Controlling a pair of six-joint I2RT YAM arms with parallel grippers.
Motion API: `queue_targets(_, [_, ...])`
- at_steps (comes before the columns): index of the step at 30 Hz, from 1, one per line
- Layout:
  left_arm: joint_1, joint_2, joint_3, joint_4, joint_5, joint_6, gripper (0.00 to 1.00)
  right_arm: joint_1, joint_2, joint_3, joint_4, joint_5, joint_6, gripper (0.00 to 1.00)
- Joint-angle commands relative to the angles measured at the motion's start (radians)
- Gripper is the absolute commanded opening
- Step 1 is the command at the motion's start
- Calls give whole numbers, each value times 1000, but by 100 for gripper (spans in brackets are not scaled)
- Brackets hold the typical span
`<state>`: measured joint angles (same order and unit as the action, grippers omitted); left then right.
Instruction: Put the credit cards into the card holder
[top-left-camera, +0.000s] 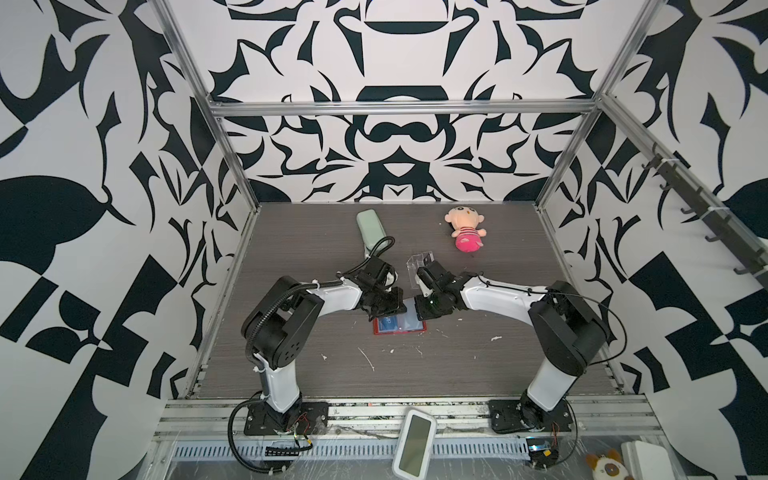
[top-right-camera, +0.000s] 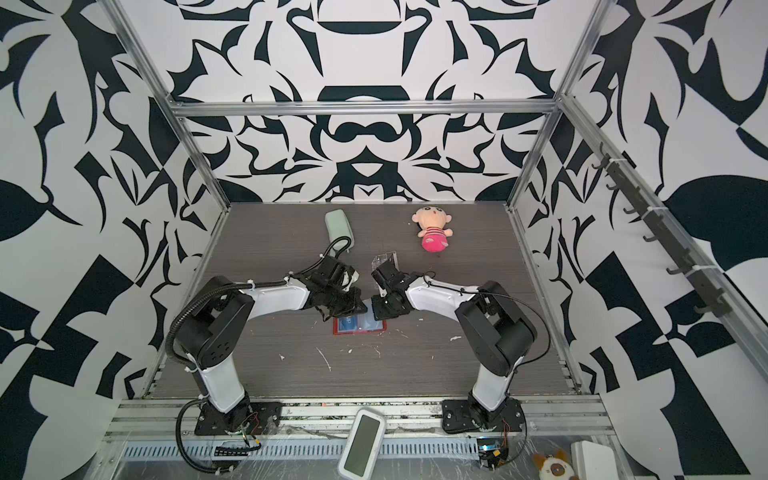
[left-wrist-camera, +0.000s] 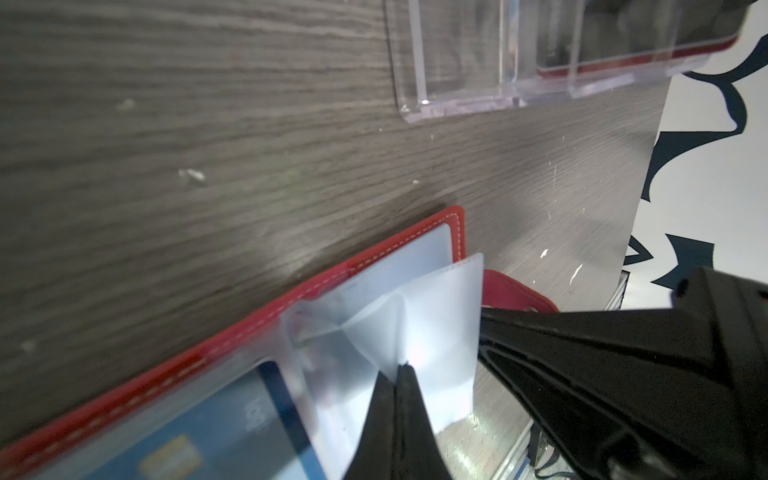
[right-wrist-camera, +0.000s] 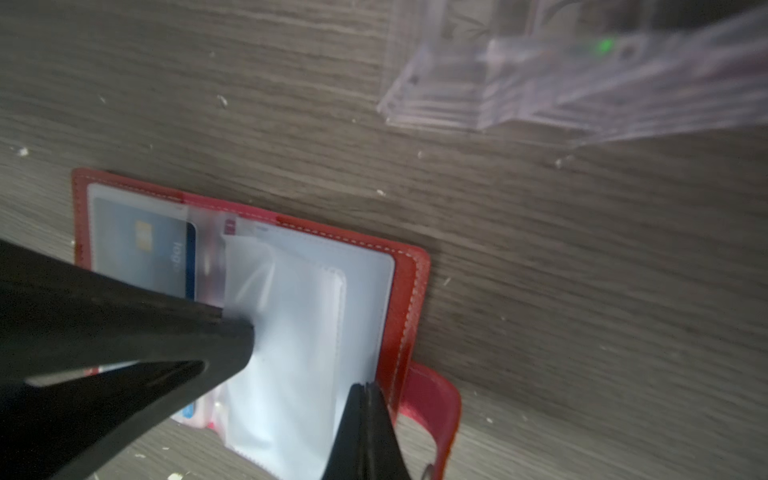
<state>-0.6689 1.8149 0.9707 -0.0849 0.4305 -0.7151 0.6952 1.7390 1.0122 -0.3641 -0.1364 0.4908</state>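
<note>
The red card holder (top-left-camera: 400, 331) (top-right-camera: 360, 332) lies open on the table between both arms, its snap tab (right-wrist-camera: 440, 399) sticking out past one edge. A blue credit card (top-left-camera: 387, 322) (left-wrist-camera: 199, 432) (right-wrist-camera: 141, 245) sits inside a clear sleeve on its left page. My left gripper (left-wrist-camera: 401, 368) (top-left-camera: 404, 303) is shut on a clear sleeve (left-wrist-camera: 436, 316) (right-wrist-camera: 291, 332) and holds it raised off the page. My right gripper (right-wrist-camera: 365, 386) (top-left-camera: 417, 308) is shut, its tips at the sleeves beside the holder's red border (right-wrist-camera: 407, 299). Whether it pinches a sleeve is unclear.
A clear acrylic box (top-left-camera: 419, 262) (left-wrist-camera: 457, 62) stands just behind the card holder. A pale green case (top-left-camera: 368, 226) and a pink doll (top-left-camera: 465, 232) lie near the back wall. A white device (top-left-camera: 413, 442) rests on the front rail.
</note>
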Motion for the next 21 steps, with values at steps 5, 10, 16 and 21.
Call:
queue_targets(5, [-5,-48,-28,23,-9,-3,3,6,-2,2,63,-74,7,6])
queue_targets(10, [-5,-96,-53,28,-51,3,36,5,-7,-9,107,-118,15,14])
queue_targets(16, [-5,-183,-92,10,-147,10,39,13,11,1,142,-188,13,22])
queue_targets(21, [-5,-260,-129,-22,-279,13,38,35,38,33,149,-227,-1,24])
